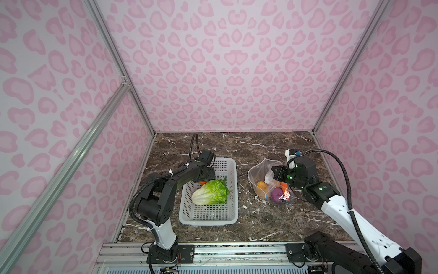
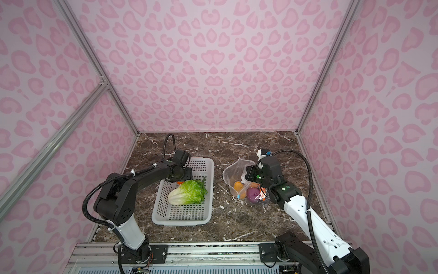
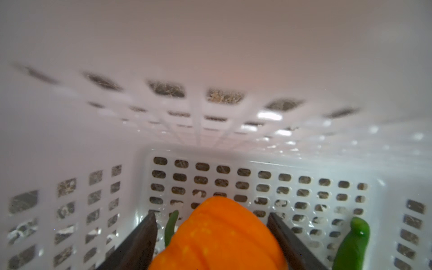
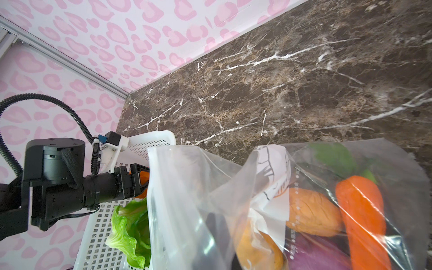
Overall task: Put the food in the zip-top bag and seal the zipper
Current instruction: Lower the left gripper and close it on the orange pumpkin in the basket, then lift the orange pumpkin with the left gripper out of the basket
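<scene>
Two arms reach in from the near rail. Left arm: elbow folded high, forearm level, wrist dipped into the white basket [image 1: 208,219] behind the lettuce [image 1: 211,192]. The left gripper [image 3: 211,215] is spread, with a finger either side of an orange round [image 3: 217,240]. Right arm: stretched low, right gripper [image 1: 272,176] pinched on the zip-top bag [image 1: 259,169] rim. The bag sits right of the basket, mouth gaping, carrot [image 4: 362,222] and purple onion [image 1: 276,194] inside.

orange round [image 3: 217,236] cropped, basket wall [image 3: 210,46] blurred

White perforated basket [image 1: 208,221], green-white lettuce [image 1: 209,192], brown table [image 1: 260,147] (white-veined), perhaps purple onion [image 1: 276,194]
</scene>
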You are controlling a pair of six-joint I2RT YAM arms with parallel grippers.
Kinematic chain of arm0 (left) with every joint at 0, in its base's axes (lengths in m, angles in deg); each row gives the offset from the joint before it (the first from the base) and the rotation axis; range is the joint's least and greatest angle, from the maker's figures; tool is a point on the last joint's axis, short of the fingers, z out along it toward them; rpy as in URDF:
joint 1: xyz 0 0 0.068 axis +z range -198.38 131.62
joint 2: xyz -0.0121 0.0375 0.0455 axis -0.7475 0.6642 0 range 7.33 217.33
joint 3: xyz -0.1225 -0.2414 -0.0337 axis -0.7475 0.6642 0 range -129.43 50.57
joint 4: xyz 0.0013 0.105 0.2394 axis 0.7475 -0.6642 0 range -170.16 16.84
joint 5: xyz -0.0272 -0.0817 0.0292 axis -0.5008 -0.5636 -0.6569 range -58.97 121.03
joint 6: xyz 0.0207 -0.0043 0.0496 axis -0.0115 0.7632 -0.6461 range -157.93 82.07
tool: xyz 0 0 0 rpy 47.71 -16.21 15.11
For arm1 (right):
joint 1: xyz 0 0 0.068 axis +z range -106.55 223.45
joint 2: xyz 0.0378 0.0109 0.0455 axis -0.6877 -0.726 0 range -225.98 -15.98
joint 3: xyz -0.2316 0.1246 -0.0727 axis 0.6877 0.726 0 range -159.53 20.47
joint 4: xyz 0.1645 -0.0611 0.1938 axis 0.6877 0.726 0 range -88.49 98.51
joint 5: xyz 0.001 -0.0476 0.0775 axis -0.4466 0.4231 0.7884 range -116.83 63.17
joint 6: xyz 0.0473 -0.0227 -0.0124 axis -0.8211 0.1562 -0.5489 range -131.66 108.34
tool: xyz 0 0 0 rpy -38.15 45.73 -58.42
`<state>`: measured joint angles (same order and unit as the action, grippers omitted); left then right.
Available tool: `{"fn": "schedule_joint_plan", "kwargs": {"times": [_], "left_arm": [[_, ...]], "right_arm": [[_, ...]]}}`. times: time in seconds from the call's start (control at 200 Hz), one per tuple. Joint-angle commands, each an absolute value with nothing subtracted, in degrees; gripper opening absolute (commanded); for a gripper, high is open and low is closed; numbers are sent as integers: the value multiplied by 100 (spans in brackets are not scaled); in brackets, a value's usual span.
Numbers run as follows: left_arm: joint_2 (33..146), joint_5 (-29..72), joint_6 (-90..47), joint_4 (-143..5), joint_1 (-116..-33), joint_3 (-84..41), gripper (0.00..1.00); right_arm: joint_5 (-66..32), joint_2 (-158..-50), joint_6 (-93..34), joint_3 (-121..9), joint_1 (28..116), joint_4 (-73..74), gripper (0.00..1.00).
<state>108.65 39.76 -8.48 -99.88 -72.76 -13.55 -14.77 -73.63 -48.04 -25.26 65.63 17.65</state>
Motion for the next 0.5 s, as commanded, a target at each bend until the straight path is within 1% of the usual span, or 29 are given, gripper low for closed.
{"fn": "schedule_joint_plan", "kwargs": {"times": [0.0,0.22,0.495], "left_arm": [[10757,3954,-881,-9915,-7274,-1357,70],[10602,3950,-886,-10035,-7281,-1394,70],[9954,3798,-902,-10198,-7290,-1370,70]], "right_arm": [[-1487,-7390,-4765,-2537,6565,1706,0],[-1501,-7364,-4760,-2533,6560,1715,0],[-1478,-7414,-4791,-2554,6558,1681,0]]}}
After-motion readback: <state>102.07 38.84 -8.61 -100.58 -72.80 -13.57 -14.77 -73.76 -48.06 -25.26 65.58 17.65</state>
